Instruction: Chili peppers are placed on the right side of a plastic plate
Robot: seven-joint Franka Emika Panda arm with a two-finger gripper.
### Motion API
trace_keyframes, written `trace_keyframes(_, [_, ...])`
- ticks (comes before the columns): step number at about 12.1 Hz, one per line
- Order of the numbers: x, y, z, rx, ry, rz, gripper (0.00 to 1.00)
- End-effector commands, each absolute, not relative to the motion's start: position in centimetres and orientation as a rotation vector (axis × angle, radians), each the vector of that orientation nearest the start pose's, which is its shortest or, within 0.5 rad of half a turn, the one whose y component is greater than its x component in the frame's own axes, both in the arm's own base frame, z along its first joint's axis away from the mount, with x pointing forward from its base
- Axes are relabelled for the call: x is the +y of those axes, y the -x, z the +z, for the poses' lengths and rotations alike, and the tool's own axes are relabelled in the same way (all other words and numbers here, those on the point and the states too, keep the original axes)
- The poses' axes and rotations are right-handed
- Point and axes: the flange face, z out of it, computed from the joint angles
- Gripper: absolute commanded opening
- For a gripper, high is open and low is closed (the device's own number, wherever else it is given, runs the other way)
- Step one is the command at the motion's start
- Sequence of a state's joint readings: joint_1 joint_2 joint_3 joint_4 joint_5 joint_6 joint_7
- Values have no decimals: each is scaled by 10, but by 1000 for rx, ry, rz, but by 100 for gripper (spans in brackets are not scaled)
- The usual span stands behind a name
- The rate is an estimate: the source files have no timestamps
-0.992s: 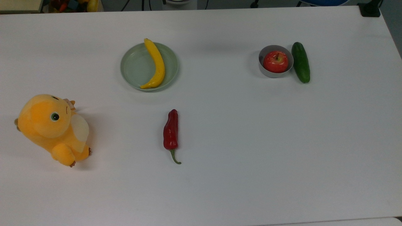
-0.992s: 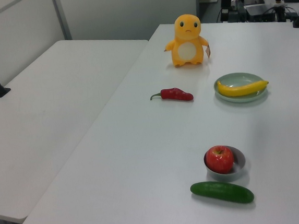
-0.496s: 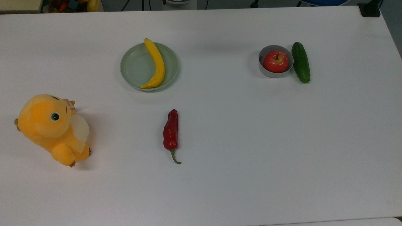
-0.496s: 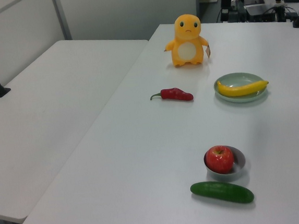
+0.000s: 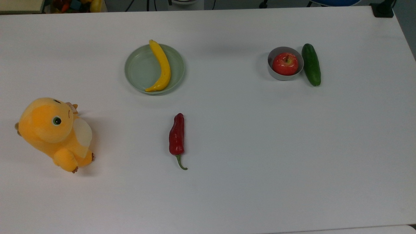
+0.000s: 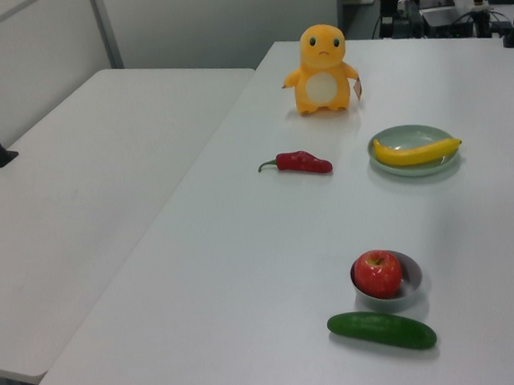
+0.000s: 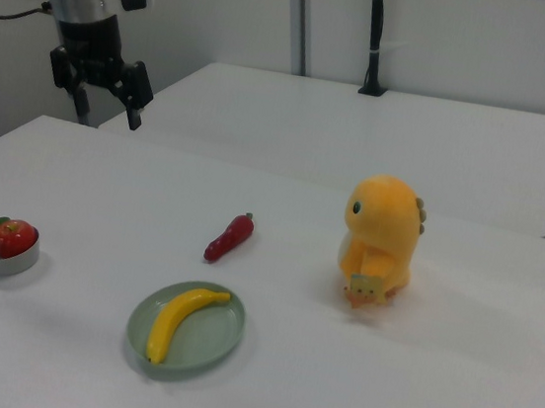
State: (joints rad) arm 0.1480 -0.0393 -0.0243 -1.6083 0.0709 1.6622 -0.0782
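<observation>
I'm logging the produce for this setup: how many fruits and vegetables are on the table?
4: a banana on the plate; a chili on the bare table below the plate in the top view; an apple in the bowl; a cucumber beside the bowl.

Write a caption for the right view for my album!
Open claw waits high while chili lies behind plate with banana.
</observation>
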Motion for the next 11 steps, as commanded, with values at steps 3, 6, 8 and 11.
trace_keyframes(3, [73, -561, 626, -317, 3037, -224, 100])
trace_keyframes(6, [59, -600, 602, -256, 3037, -388, 100])
trace_keyframes(8, [37, -632, 569, -186, 3042, -480, 100])
trace_keyframes(11, [20, -665, 504, -134, 3068, -457, 100])
